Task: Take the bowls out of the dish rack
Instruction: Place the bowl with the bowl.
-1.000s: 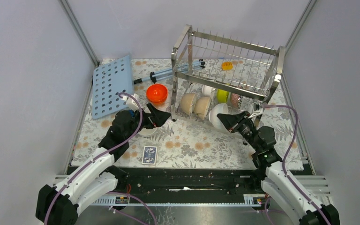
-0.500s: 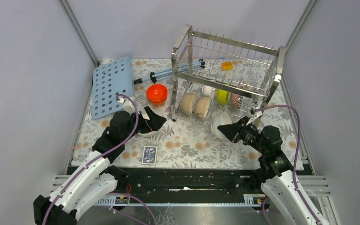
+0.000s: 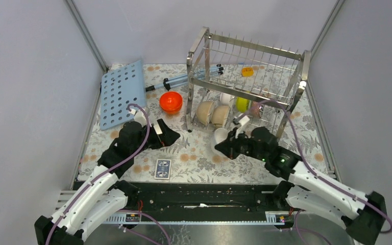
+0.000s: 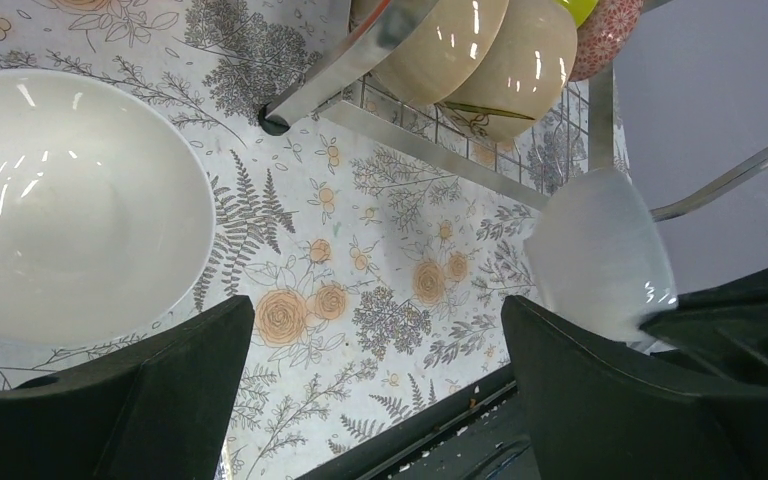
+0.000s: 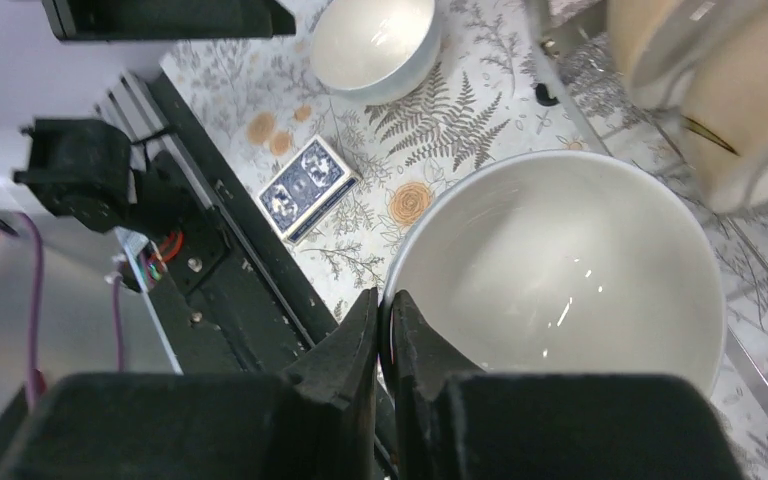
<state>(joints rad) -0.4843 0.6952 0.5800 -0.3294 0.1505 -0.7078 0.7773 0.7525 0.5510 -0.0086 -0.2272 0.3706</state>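
Pinched at the rim by the right gripper [image 5: 385, 310]: 1 white bowl [image 5: 560, 270], clear of the dish rack [image 3: 190, 87]. Left gripper [image 4: 378, 320] spread wide over a second bowl [image 4: 70, 200] on the table [image 3: 204, 158]. Racked yet: 2 beige bowls [image 3: 212, 113], more.

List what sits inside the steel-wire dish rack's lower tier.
Two glossy beige bowls on edge, a white bowl, a lime-green bowl and a pink patterned bowl. A rail of the steel-wire dish rack partly covers the rear three.

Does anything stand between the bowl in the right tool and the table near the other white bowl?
Nothing visible does. The bowl is outside the rack; the cards lie aside, toward the near edge.
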